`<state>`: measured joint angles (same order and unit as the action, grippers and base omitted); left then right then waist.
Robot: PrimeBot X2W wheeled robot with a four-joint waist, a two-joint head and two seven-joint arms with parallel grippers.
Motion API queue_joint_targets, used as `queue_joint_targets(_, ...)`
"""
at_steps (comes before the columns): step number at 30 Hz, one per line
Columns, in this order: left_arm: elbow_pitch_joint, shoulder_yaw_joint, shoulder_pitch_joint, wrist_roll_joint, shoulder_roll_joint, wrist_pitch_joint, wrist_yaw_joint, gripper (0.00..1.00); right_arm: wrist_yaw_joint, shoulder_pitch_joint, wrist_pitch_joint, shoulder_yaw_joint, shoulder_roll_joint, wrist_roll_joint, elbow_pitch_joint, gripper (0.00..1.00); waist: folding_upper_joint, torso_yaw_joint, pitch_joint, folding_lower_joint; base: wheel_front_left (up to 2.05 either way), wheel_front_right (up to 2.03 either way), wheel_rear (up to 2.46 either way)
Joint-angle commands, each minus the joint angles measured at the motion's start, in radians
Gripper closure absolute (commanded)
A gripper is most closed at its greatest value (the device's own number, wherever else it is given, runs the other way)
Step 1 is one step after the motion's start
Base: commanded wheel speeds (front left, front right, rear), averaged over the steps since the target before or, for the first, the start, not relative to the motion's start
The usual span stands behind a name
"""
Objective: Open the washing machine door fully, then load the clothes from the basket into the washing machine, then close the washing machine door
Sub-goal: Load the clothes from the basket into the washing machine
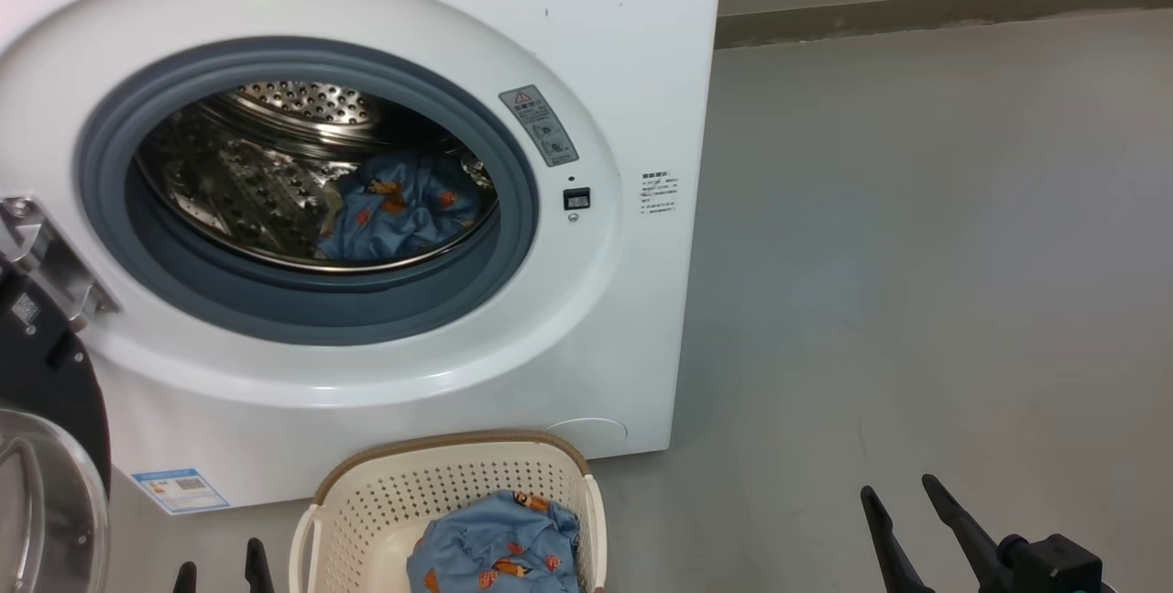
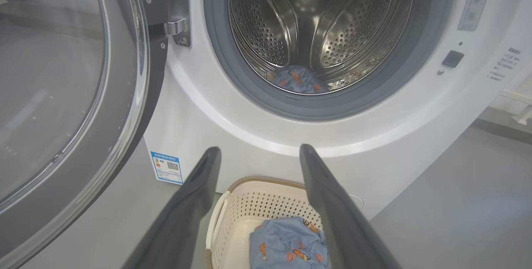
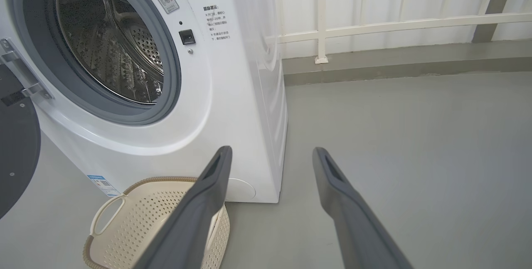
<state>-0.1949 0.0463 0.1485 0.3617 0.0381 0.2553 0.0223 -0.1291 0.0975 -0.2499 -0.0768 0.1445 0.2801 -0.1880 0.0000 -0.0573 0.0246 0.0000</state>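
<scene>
My left gripper (image 2: 259, 149) and right gripper (image 3: 272, 149) both stand wide apart, empty. The clothes (image 2: 286, 240) lie bunched toward 5 o'clock in the basket (image 2: 232, 202), at 6 o'clock of the washing machine (image 1: 596, 345). I'd drop the left one straight down, pinching deep. The basket's mouth faces up; its long axis seemingly runs 9 to 3, handle to handle

Bright even light, sharp focus, glints inside the washing machine (image 2: 266, 32), bowed wrist-view edges
</scene>
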Motion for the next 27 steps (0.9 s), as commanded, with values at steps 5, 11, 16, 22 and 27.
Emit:
queue_joint_targets(5, 0.028, 0.034, -0.010, 0.010, 0.012, 0.006, 0.004, 0.00, -0.002, -0.019, -0.012, -0.028, 0.019, -0.011, 0.022, 0.00, 0.0000, 0.022, 0.006, 0.0000, 0.00, 0.00, 0.00)
queue_joint_targets(11, 0.027, 0.044, -0.009, 0.008, 0.012, 0.006, -0.002, 0.00, -0.002, -0.021, -0.012, -0.034, 0.020, -0.011, 0.021, 0.00, 0.0000, 0.027, 0.008, 0.0000, 0.00, 0.00, 0.00)
queue_joint_targets(16, 0.031, 0.047, -0.008, 0.005, 0.012, 0.006, -0.002, 0.00, -0.002, -0.025, -0.012, -0.041, 0.021, -0.009, 0.019, 0.00, 0.0000, 0.021, 0.004, 0.0000, 0.00, 0.00, 0.00)
queue_joint_targets(22, 0.032, 0.044, -0.001, -0.006, 0.012, 0.006, -0.003, 0.00, -0.002, -0.026, -0.012, -0.048, 0.021, -0.007, 0.020, 0.00, 0.0000, 0.008, -0.006, 0.0000, 0.00, 0.00, 0.00)
queue_joint_targets(27, 0.021, 0.041, 0.000, -0.020, 0.012, 0.006, -0.010, 0.00, -0.002, -0.028, -0.012, -0.051, 0.019, -0.004, 0.020, 0.00, 0.0000, -0.010, -0.025, 0.0000, 0.00, 0.00, 0.00)
